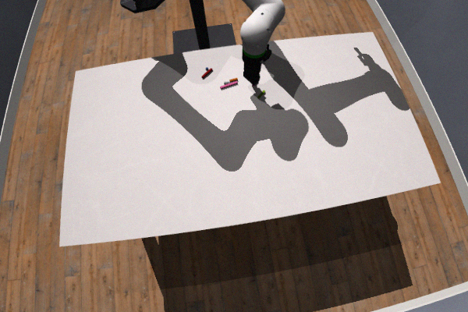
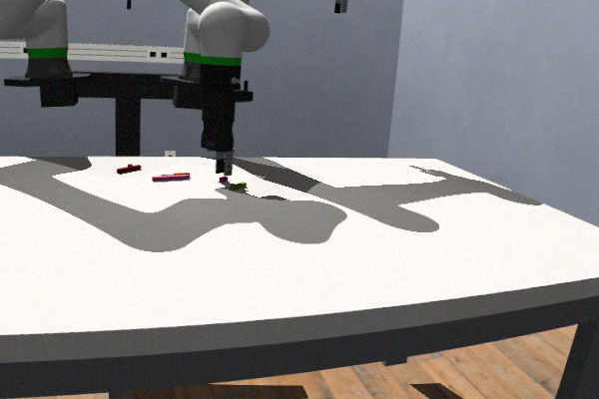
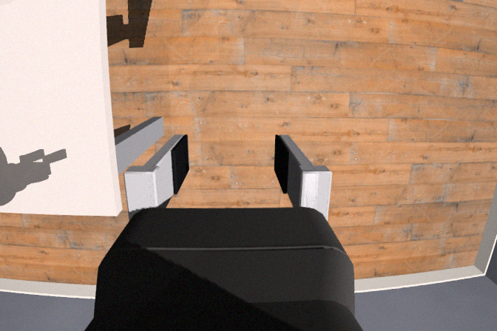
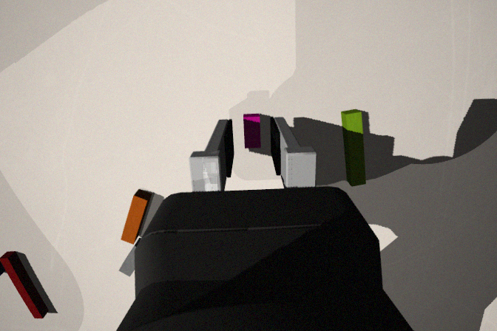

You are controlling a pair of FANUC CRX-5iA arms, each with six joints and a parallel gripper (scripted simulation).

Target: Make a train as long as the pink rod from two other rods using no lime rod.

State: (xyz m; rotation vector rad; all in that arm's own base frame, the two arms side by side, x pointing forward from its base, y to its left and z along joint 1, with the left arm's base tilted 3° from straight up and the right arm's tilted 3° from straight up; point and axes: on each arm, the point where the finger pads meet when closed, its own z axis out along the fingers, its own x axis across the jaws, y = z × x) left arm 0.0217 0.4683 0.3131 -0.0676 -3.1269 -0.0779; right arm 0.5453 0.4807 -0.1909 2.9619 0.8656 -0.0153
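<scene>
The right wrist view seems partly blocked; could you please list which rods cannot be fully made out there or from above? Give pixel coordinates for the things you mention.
- Pink rod [image 1: 228,85] [image 2: 171,179]: right wrist view, hidden by the gripper's body.
- Grey rod [image 1: 226,83] [image 2: 167,175] [image 4: 128,265]: right wrist view, partly behind that body.
- Blue rod [image 1: 207,68] [image 2: 130,166] [image 4: 1,269]: right wrist view, cut by the left edge.
- Magenta rod [image 2: 223,180] [image 4: 251,131]: top view, hidden by the right gripper [image 1: 255,85] [image 2: 224,173] [image 4: 251,136].
</scene>
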